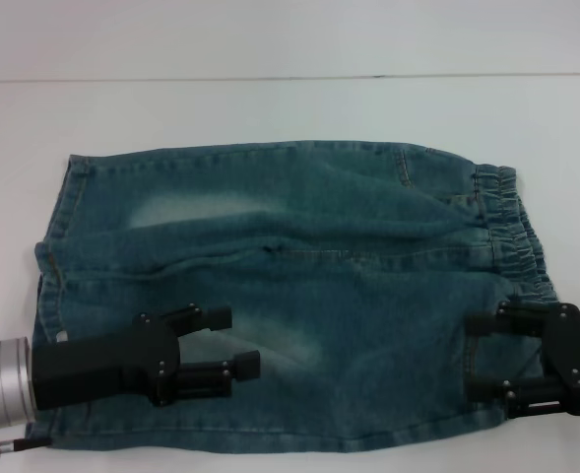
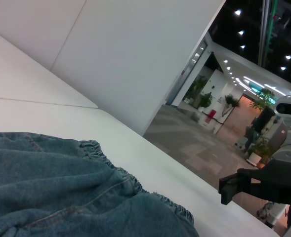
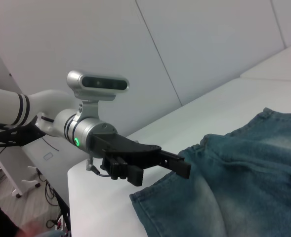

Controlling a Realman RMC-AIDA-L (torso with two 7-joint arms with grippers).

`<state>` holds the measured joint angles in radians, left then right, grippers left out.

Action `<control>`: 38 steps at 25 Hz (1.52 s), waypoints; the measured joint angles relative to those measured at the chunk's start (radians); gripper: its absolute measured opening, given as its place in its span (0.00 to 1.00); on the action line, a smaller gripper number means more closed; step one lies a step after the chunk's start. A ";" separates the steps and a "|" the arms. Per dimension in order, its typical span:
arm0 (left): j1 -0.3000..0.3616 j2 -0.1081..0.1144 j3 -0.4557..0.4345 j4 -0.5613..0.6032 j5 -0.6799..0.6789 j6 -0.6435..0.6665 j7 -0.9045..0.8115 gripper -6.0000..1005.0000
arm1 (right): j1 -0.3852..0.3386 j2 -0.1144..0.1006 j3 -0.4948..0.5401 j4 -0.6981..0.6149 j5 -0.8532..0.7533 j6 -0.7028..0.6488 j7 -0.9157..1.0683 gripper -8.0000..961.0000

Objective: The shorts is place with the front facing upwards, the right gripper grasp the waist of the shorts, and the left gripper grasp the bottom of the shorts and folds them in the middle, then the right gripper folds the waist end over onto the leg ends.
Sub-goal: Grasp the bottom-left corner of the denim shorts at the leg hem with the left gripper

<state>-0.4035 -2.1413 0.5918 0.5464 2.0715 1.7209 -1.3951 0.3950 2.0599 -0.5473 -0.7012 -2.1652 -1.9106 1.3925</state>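
Observation:
The shorts (image 1: 299, 286) lie flat across the white table (image 1: 270, 108). Their puckered waist (image 1: 514, 232) is at the right and the straight leg hems (image 1: 58, 246) are at the left. My left gripper (image 1: 238, 340) is open over the near leg, fingers pointing right, with nothing between them. Over the near corner of the waist end, my right gripper (image 1: 472, 357) is open and points left. The left wrist view shows the waistband (image 2: 110, 165) and a finger (image 2: 234, 183) of the right gripper. In the right wrist view the left gripper (image 3: 160, 173) is above the hem corner of the shorts (image 3: 234, 192).
The table runs on below the shorts' near side. Its far edge (image 1: 270, 77) meets another white table top. Bare table lies beyond and to both sides of the shorts.

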 joint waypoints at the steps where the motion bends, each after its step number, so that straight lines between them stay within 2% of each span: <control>1: -0.001 0.000 0.000 0.000 0.000 0.001 -0.001 0.93 | 0.000 0.001 -0.001 0.000 -0.002 0.000 0.001 0.96; 12: 0.000 0.001 -0.004 0.011 0.001 0.013 -0.003 0.93 | 0.008 0.006 0.000 0.000 0.000 -0.002 0.003 0.96; 16: 0.049 0.006 -0.021 0.089 0.001 0.056 -0.034 0.93 | 0.008 0.007 0.005 0.000 0.003 -0.001 0.003 0.96; 19: 0.096 0.019 -0.042 0.164 0.002 0.074 -0.111 0.93 | 0.008 0.008 0.005 0.000 0.003 0.000 0.000 0.96; 23: 0.151 0.036 -0.150 0.257 0.049 0.091 -0.164 0.93 | 0.007 0.011 0.006 0.000 0.003 0.001 -0.003 0.96; 29: 0.171 0.054 -0.289 0.311 0.187 0.143 -0.186 0.93 | 0.004 0.009 0.006 0.000 0.003 0.004 -0.002 0.96; 33: 0.170 0.055 -0.308 0.337 0.275 0.141 -0.208 0.93 | 0.003 0.009 0.006 0.000 0.003 0.006 0.001 0.96; 38: 0.171 0.047 -0.303 0.364 0.314 0.100 -0.216 0.93 | 0.008 0.009 0.006 0.000 0.000 0.012 0.004 0.96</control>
<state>-0.2323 -2.0944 0.2893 0.9105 2.3853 1.8206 -1.6108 0.4028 2.0693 -0.5414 -0.7009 -2.1647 -1.8989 1.3962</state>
